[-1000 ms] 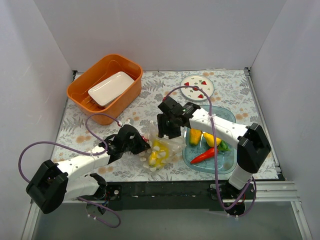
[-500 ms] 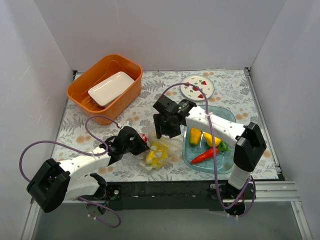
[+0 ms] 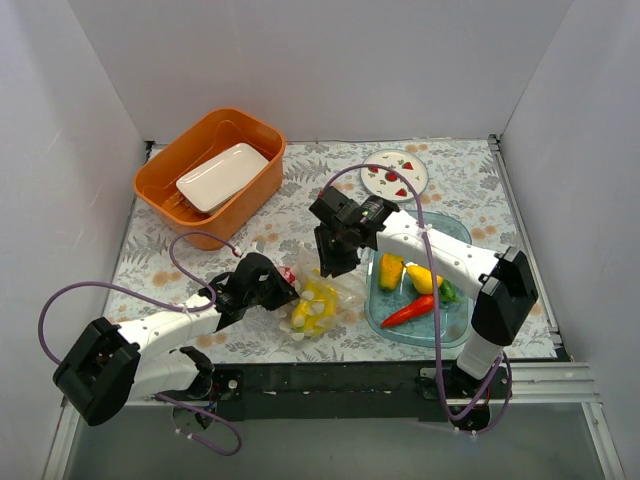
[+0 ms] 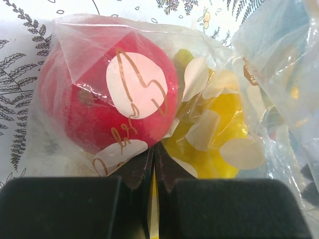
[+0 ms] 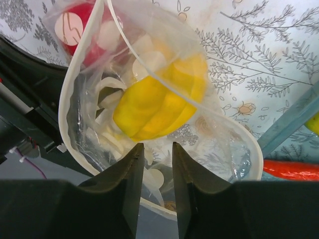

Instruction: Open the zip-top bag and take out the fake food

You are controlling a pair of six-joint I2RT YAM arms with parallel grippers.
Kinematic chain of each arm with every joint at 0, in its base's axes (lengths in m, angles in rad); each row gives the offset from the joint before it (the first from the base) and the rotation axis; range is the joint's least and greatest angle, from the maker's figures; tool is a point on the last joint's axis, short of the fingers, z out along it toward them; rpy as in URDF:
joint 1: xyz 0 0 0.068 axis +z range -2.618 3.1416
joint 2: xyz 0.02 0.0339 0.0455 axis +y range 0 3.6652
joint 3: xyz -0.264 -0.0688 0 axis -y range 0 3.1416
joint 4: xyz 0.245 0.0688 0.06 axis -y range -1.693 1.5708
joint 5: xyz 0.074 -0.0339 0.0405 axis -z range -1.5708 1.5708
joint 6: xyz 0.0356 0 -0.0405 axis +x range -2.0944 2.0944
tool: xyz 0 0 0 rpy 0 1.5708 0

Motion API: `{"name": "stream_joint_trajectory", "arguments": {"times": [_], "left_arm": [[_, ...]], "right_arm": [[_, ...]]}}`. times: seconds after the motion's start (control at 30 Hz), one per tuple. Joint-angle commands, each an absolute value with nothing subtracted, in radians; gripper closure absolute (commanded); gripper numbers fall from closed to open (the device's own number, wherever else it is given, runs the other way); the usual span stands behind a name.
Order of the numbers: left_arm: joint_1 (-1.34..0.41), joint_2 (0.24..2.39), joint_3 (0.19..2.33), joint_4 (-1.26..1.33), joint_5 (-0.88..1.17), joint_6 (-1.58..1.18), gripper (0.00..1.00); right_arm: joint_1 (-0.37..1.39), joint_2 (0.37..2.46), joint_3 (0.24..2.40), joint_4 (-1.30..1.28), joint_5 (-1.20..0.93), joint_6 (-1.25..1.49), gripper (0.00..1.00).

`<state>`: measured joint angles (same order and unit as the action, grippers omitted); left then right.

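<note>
Left fingers (image 4: pixel 153 164) pinched the clear white-dotted zip-top bag (image 3: pixel 318 297) beside the red round plastic tomato (image 4: pixel 107 107) inside it. Right fingers (image 5: pixel 153 164), slightly spread, straddled the bag's open rim just beside the yellow plastic fruit (image 5: pixel 159 102) inside.

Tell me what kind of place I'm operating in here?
Likely a lab test cell rather than a real kitchen: plain white walls box in a table under a floral cloth, with props like the orange bin and fake food in the blue tray.

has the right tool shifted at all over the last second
Yes. In the top view the right tool has moved slightly upward, with barely any sideways shift, and is still beside the blue tray.
</note>
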<state>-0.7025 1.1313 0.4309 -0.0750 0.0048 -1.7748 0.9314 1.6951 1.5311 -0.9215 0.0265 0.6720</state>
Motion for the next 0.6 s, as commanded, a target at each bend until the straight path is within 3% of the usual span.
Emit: {"name": "stream_joint_trajectory", "arguments": {"times": [0.0, 0.27, 0.57], "left_arm": [[-0.703, 1.121, 0.423, -0.091, -0.025, -1.773, 1.0], [-0.703, 1.135, 0.423, -0.077, -0.021, -1.775, 1.0], [-0.703, 1.128, 0.407, -0.063, -0.014, -1.781, 1.0]], "right_arm": [[0.931, 1.666, 1.493, -0.87, -0.055, 0.678, 0.64], [0.927, 1.69, 1.439, -0.786, -0.08, 0.729, 0.43], [0.916, 1.752, 1.428, -0.722, -0.144, 0.767, 0.44]]}}
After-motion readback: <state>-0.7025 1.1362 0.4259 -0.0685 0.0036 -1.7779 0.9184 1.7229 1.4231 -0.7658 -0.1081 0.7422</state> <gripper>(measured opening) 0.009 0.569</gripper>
